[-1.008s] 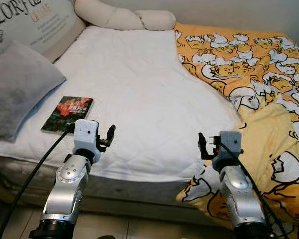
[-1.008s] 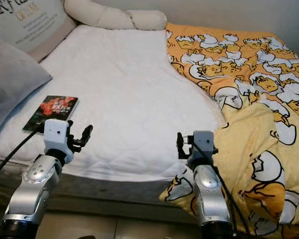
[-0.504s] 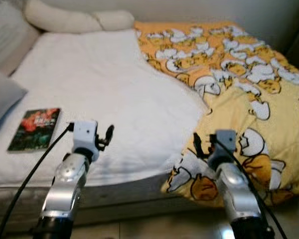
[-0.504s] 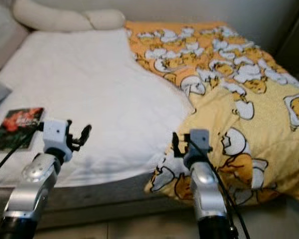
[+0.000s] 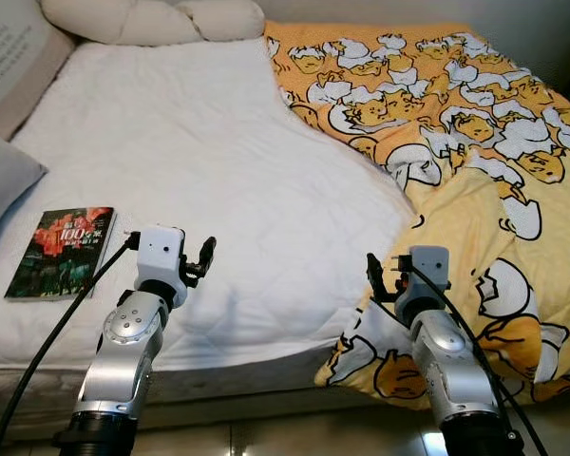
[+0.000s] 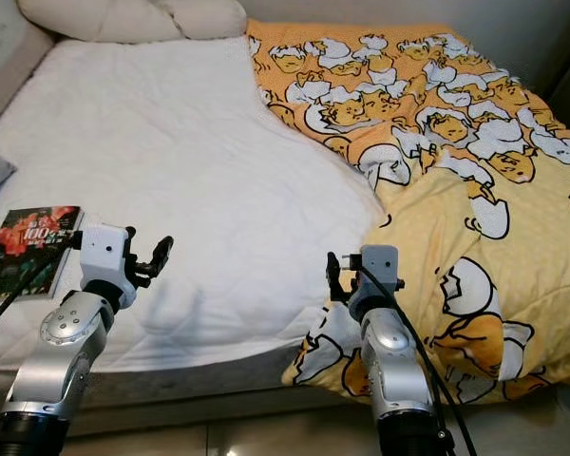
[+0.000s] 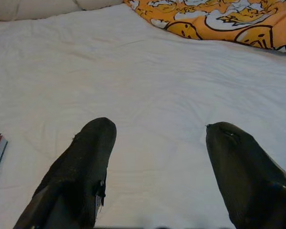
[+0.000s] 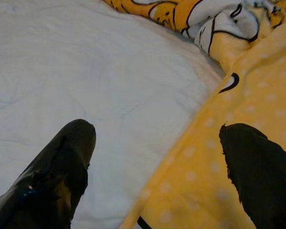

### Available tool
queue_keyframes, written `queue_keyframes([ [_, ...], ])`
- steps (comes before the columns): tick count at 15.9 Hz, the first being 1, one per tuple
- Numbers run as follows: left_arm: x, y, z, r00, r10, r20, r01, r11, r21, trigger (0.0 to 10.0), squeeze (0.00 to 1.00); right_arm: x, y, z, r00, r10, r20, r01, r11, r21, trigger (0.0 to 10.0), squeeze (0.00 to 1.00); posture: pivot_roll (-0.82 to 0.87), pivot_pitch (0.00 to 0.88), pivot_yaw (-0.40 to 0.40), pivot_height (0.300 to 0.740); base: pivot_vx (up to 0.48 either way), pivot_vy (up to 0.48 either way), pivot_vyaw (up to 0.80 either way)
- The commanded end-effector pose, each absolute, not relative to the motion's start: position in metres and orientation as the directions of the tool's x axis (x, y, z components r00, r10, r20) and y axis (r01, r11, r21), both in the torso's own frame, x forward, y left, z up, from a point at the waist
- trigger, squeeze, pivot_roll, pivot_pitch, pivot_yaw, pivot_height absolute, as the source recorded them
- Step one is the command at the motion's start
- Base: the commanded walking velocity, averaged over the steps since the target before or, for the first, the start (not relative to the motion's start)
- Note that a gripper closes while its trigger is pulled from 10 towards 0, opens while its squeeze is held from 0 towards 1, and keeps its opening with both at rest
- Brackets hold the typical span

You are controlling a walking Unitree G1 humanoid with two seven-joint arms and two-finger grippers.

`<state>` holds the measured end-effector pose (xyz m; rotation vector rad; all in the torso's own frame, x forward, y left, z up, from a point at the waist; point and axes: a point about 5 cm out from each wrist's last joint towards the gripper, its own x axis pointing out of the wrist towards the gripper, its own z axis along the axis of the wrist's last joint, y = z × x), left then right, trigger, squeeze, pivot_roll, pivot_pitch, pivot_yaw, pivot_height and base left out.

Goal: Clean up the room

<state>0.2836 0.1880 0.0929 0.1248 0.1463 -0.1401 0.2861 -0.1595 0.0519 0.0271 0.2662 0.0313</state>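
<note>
You've got a bed (image 5: pixel 247 180) w/ white quilted sheet in front of you; on it a book (image 5: pixel 61 253) lies flat near the front edge, on your left side, w/ a grey pillow (image 5: pixel 2 179) just beyond it and cream cushions (image 5: pixel 152 19) at the far end. A yellow-orange duvet (image 5: pixel 475 142) w/ egg cartoon print covers the right part & hangs over the front edge. Left gripper (image 5: pixel 205 258) hovers over the sheet near the front edge, fingers (image 7: pixel 86 162) spread apart, nothing between; the book sits just to its left, not touching. Right gripper (image 5: pixel 382 275) hangs over the duvet's edge where it meets the sheet, fingers (image 8: pixel 66 162) apart too, empty
</note>
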Motion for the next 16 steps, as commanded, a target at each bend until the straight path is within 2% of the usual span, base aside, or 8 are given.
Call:
queue_keyframes([
  [1,0.285,0.186,0.095,0.979,-0.14,-0.149,0.159,0.98,0.119,10.0,0.0,0.287,-0.161,0.052,0.962,0.038,-0.27,-0.031,0.999,0.03,10.0,0.0,0.07,0.0,-0.021,0.74,0.296,0.0,-0.8],
  [11,0.282,0.186,0.094,0.977,-0.147,-0.153,0.166,0.978,0.127,10.0,0.0,0.288,-0.158,0.051,0.951,0.101,-0.291,-0.097,0.995,0.027,10.0,0.0,0.08,0.0,-0.032,0.74,0.296,0.0,0.0],
  [13,0.282,0.185,0.093,0.975,-0.162,-0.152,0.182,0.974,0.132,10.0,0.0,0.289,-0.158,0.05,0.947,0.108,-0.302,-0.104,0.994,0.028,10.0,0.0,0.08,0.0,-0.033,0.74,0.296,0.0,0.0],
  [15,0.279,0.179,0.091,0.958,-0.229,-0.17,0.255,0.955,0.151,10.0,0.0,0.291,-0.162,0.042,0.92,0.115,-0.376,-0.121,0.993,0.01,10.0,0.0,0.08,0.0,-0.036,0.74,0.0,0.0,0.0],
  [16,0.278,0.177,0.089,0.946,-0.264,-0.188,0.296,0.94,0.168,10.0,0.0,0.292,-0.163,0.038,0.904,0.12,-0.41,-0.142,0.99,-0.023,10.0,1.0,0.08,0.0,-0.036,0.74,0.0,0.0,0.0],
])
